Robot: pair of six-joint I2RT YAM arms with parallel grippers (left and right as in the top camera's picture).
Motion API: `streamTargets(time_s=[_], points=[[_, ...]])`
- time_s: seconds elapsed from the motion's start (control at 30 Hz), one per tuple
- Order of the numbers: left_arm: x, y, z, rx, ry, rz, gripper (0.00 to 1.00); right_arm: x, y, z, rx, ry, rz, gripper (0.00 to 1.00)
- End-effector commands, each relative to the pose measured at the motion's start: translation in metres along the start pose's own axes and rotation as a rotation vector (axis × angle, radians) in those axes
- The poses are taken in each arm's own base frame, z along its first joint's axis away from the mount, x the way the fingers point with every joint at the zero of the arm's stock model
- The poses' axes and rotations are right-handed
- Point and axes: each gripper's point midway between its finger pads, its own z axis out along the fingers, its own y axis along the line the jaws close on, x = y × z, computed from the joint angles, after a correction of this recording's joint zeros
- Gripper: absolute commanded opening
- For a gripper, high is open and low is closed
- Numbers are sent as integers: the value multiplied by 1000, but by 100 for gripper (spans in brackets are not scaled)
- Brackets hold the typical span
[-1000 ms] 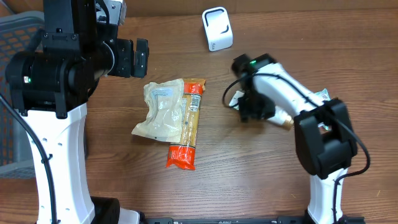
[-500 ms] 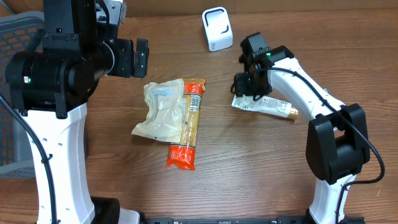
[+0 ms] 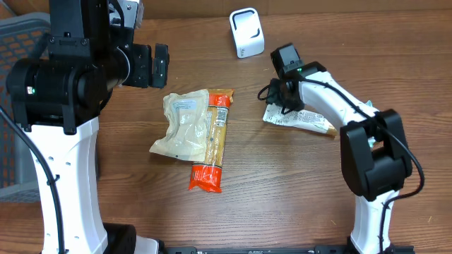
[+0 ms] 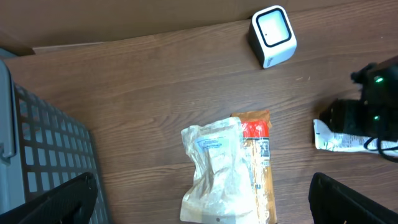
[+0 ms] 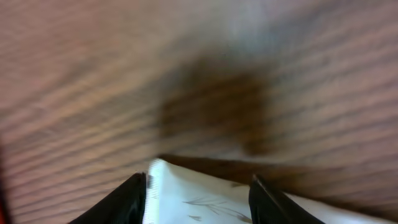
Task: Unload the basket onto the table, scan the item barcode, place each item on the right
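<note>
Step in hand: pick-up of the white tube by the right claw, as judged. The scan itself is not yet done.

Right claw: lowered over the left end of the tube. In the blurred wrist view the jaws stand part-way apart, with the tube's white end between them. Whether they press on it cannot be told.

Left claw: wide open, holding nothing, raised at the far left and well apart from the tube.

Item location: the tube lies flat on the worktop, right of centre. Its tan cap end points toward the right arm's base.

Scanner: 1 small white unit at the far edge of the worktop, near the tube and apart from it.

Other goods: 1 pale bag and 1 orange packet lie touching at mid-worktop. A grey basket stands at the left edge.

Grip, advised: the tube's end should be centred between the fingers before closing. A thin flat end is likely to slip or fold if only its edge is caught.

Lift, advised: a straight rise is preferred, so that the tube hangs free and does not drag on the wood.

Presentation, advised: the printed face should be turned toward the scanner window and held steady just in front of it. The barcode's place on the tube cannot be read here.

Risk: the tube may swing or twist from an end grip, taking the code out of the scanner's sight.
</note>
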Motion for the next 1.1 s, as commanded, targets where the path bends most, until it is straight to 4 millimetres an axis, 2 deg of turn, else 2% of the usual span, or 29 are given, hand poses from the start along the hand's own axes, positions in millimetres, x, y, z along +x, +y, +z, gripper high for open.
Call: streamTargets(time_s=[0.0,0.1,0.33,0.43,0.53,0.63,0.77,0.83,0.93,1.07], points=[[-1,0,1,-1,0,-6,100,21,10,7,-39,85,54,54],[-1,0,1,-1,0,-6,100,41,14,5,-49,164,29,54],[-1,0,1,-1,0,-6,99,102,18,-11,-119,407,-267,54],[-1,0,1,-1,0,-6,100,124,-1,-21,-81,511,-365,55],[-1,0,1,-1,0,-6,100,131,-28,-28,41,559,-377,53],[-1,0,1,-1,0,-6,100,126,-41,-30,108,548,-384,52],[-1,0,1,-1,0,-6,100,106,-30,-45,79,455,-387,46],[-1,0,1,-1,0,-6,100,90,-19,-62,37,372,-376,46],[-1,0,1,-1,0,-6,100,66,-13,-99,-28,239,-343,50],[-1,0,1,-1,0,-6,100,41,-29,-145,-69,121,-224,54]])
